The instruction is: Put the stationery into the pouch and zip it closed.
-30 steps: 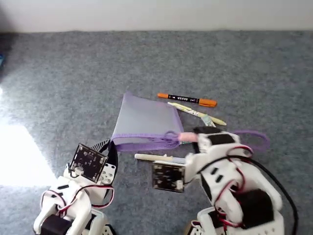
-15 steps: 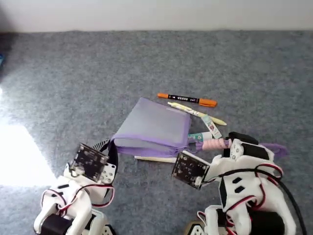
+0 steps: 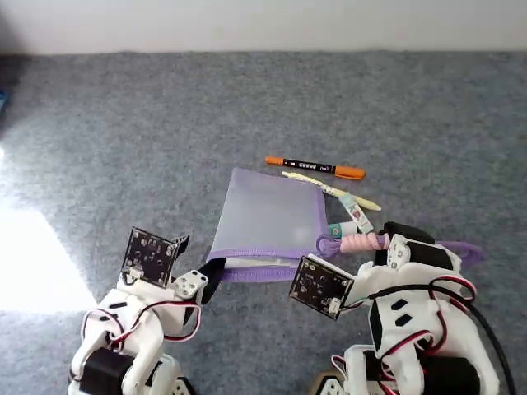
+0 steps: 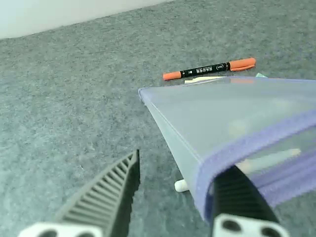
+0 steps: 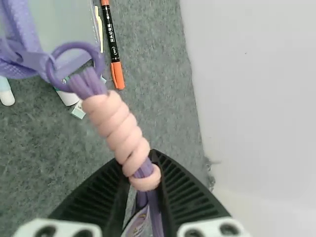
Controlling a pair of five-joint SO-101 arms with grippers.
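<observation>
High view: purple pouch flat on the grey mat, held by the cord at one near corner, pens outside it.
The right gripper is clenched on the pink-wrapped pull cord at the pouch's zip end, cord drawn taut. The left gripper is spread wide, one finger tucked inside the pouch's mouth at the opposite near corner, the other off to the side on the mat, so nothing is pinched there. An orange marker and a yellow pen lie just beyond the far edge; a white pen sits at the near edge, under or inside the pouch, I cannot tell which. As I judge it, loading has hardly begun: the left jaws should close on that corner before the right pulls further, keeping the mouth steady and square so the fabric does not drag over the pens.
</observation>
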